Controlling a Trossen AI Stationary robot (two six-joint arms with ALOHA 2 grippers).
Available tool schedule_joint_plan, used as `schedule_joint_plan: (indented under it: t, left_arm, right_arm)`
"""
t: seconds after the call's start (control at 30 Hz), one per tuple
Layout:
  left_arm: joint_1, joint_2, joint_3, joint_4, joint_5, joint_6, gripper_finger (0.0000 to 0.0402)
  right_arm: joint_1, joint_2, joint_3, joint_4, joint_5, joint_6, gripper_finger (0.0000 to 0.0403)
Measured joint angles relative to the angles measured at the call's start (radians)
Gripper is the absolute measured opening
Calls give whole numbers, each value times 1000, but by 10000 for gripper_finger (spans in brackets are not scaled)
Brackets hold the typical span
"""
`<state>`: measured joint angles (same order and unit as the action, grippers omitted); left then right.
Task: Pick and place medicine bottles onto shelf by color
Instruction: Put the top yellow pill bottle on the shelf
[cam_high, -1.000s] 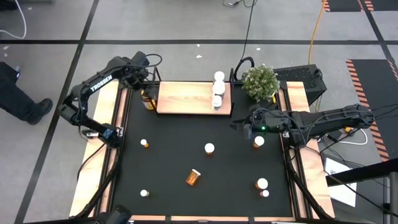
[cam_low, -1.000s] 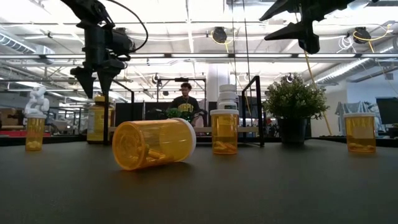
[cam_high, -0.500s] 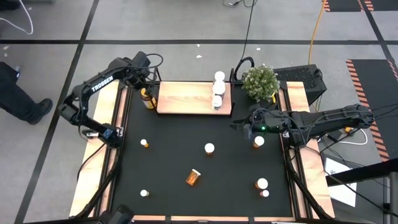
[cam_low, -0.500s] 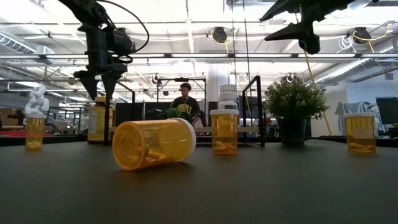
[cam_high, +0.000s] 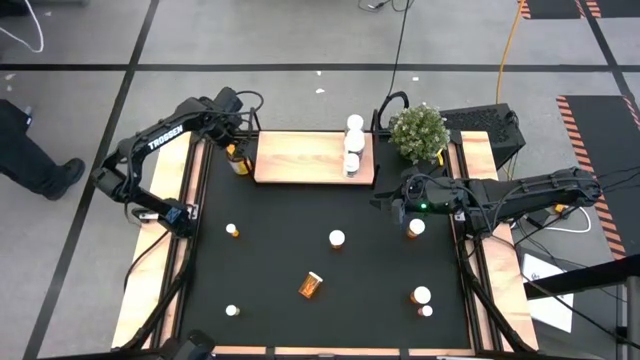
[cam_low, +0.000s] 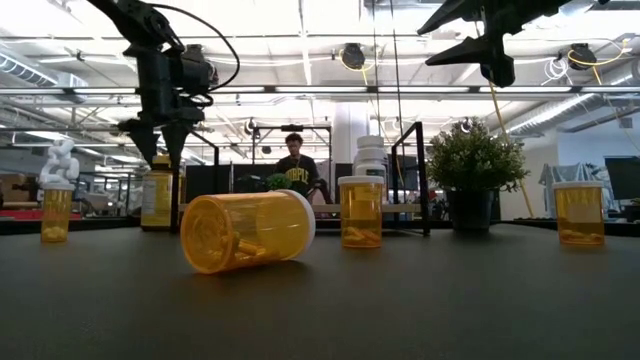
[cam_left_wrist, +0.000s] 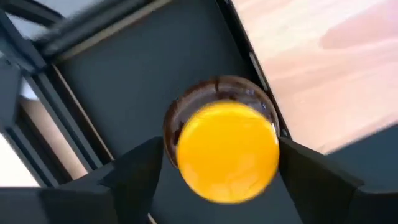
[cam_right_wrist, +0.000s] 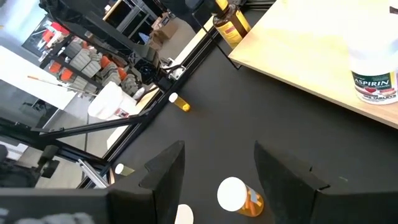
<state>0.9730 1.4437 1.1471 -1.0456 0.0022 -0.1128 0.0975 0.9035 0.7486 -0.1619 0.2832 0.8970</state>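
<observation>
A large amber jar with a yellow lid (cam_high: 236, 158) stands upright on the black mat just off the left end of the light-wood shelf (cam_high: 310, 158). My left gripper (cam_high: 233, 143) is open directly above the jar. In the left wrist view, its fingers (cam_left_wrist: 134, 180) stand on either side of the yellow lid (cam_left_wrist: 227, 152); I cannot tell whether they touch it. White bottles (cam_high: 352, 140) stand on the shelf's right end. My right gripper (cam_high: 395, 205) is open and empty, hovering above the mat near an orange bottle (cam_high: 416, 228).
Orange bottles stand scattered on the mat (cam_high: 232, 230) (cam_high: 337, 239) (cam_high: 421, 296) (cam_high: 232, 310), and one lies on its side (cam_high: 311, 285). A green potted plant (cam_high: 418, 132) stands off the shelf's right end. Black posts rise at the shelf's corners (cam_low: 424, 180). A person (cam_low: 295, 165) sits beyond the table.
My left gripper has come down a little over the yellow-lidded jar, staying open. The shelf with its white bottles has shifted slightly toward the table's right edge. My right arm has kept still.
</observation>
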Motion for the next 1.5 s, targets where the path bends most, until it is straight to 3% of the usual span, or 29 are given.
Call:
schedule_joint_plan:
  t: [0.17,0.27,0.6,0.87,1.03,1.3,1.5]
  left_arm:
    - [3,-11,12,-3,-16,10,236]
    - [4,-11,13,-6,-15,22,217]
    - [3,-12,15,-79,-45,48,246]
    - [2,-54,14,-169,-71,-19,213]
    - [0,-132,23,-228,-72,-43,228]
    - [-37,-236,229,-439,-69,-79,218]
    - [-146,-263,434,-524,9,-97,222]
  right_arm:
    - [0,0,0,0,0,0,186]
    - [0,0,0,0,-1,0,186]
    - [0,0,0,0,-5,-4,186]
    - [0,0,0,0,-27,-17,186]
    - [0,0,0,13,-29,-42,186]
    - [-19,0,0,34,-105,-99,186]
    - [-21,0,0,125,-150,-182,186]
